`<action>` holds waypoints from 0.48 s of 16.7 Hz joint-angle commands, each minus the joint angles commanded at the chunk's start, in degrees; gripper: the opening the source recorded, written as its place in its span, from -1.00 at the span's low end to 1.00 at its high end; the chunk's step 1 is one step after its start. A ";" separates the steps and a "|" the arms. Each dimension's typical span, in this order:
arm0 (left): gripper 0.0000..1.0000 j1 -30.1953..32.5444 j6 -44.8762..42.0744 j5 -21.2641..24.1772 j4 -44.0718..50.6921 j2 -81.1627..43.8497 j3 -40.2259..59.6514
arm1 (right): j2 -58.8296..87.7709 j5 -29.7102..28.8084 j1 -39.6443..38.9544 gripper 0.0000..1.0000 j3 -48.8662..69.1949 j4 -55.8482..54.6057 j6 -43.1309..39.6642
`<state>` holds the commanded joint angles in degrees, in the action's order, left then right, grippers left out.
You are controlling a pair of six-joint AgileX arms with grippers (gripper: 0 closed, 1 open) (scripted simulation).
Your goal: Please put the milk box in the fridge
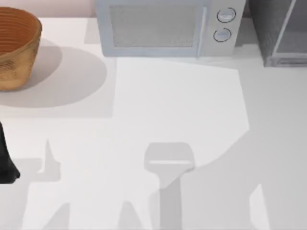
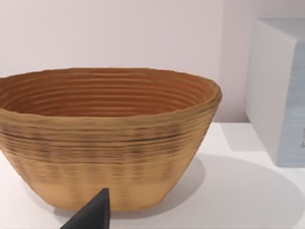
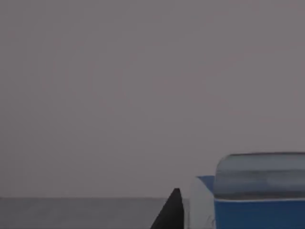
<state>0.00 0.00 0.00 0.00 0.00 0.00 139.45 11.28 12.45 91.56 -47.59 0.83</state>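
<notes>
A woven basket sits at the tabletop's far left corner, with a light grey microwave with two round knobs along the back edge. To the right of the microwave, at the far right corner, stands the dark grey fridge with its pale-framed door panel. The left arm rests at the tabletop's left edge; its wrist view faces the basket, with one dark fingertip in front, and how far the fingers are parted cannot be told. In the right wrist view the milk box, its blue part visible, sits just beside a dark fingertip; whether the right fingers grip it cannot be told.
</notes>
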 joint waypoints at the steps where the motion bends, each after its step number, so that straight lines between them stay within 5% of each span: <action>1: 1.00 0.00 0.00 0.00 0.00 0.00 0.00 | 0.15 -0.10 -0.02 -1.00 0.48 0.35 0.01; 5: 1.00 0.00 0.00 0.00 0.00 0.00 0.00 | 0.16 -0.10 -0.02 -1.00 0.49 0.36 0.01; 8: 1.00 0.00 0.00 0.00 0.00 0.00 0.00 | 0.16 -0.10 -0.02 -0.55 0.49 0.36 0.01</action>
<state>0.00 0.00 0.00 0.00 0.00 0.00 139.61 11.18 12.43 92.05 -47.24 0.84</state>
